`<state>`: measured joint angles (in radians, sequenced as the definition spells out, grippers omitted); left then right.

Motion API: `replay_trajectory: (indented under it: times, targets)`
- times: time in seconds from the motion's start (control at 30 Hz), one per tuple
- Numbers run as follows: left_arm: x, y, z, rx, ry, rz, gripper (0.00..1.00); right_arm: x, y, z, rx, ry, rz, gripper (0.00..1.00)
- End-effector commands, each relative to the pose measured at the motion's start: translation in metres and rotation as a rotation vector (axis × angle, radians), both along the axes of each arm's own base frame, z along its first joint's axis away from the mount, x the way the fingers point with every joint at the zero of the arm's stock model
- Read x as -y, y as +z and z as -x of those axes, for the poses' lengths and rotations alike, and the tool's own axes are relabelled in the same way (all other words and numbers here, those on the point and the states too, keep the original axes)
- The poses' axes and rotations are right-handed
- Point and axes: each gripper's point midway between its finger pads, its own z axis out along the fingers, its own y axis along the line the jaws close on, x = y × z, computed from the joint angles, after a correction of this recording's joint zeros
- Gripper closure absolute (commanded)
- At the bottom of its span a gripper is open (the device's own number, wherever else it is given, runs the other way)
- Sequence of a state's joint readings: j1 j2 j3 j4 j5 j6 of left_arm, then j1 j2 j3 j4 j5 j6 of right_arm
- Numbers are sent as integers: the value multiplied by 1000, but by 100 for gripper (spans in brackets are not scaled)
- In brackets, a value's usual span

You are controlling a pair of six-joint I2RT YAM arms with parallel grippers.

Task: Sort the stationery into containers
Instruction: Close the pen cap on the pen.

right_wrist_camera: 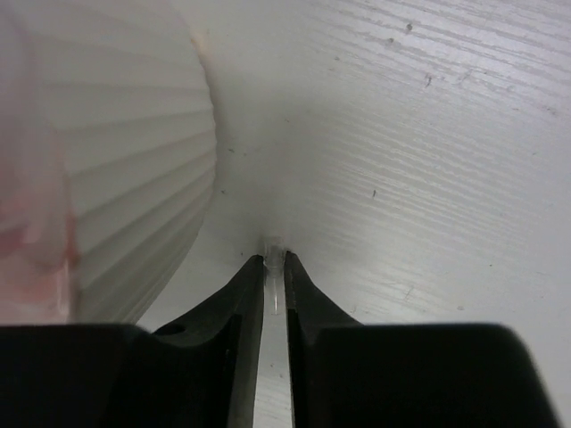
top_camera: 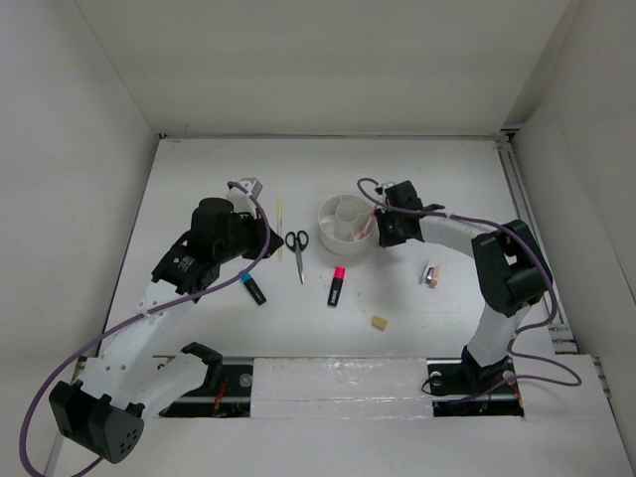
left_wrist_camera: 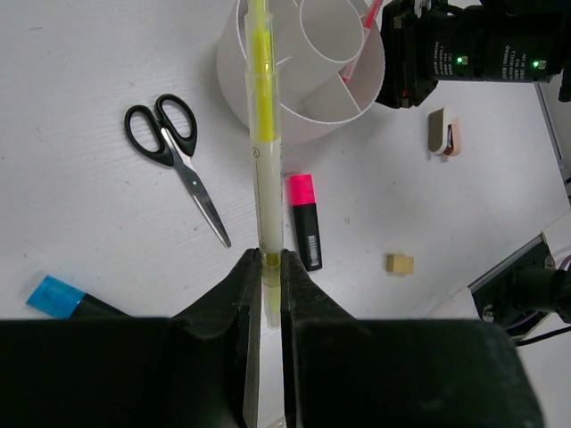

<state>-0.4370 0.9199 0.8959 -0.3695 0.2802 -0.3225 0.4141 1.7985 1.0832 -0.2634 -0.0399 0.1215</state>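
Note:
My left gripper is shut on one end of the thin yellow pen and holds it off the table, left of the round white organiser. My right gripper is at the organiser's right side, closing on a small clear thing near the table; a red pen leans into an outer compartment. The organiser's ribbed wall fills the left of the right wrist view. On the table lie the scissors, the pink-capped highlighter, the blue-capped highlighter, the tan eraser and the small pink stapler.
White walls close in the table at the back and both sides. A metal rail runs along the right edge. A raised white strip lies along the near edge between the arm bases.

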Motion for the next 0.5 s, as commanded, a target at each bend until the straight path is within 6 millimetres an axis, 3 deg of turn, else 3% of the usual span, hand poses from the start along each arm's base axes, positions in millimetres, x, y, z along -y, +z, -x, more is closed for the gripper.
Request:
replay_trajectory:
  times: [0.0, 0.17, 0.3, 0.47]
  targets:
    - [2, 10, -1, 49, -15, 19, 100, -9, 0, 7, -15, 10, 3, 80]
    - [2, 10, -1, 49, -15, 19, 100, -10, 1, 15, -26, 1, -5, 100]
    - [2, 10, -1, 49, -15, 19, 100, -10, 19, 23, 2, -27, -10, 100]
    - [2, 14, -2, 58, -15, 22, 100, 8, 41, 31, 34, -120, 14, 100]
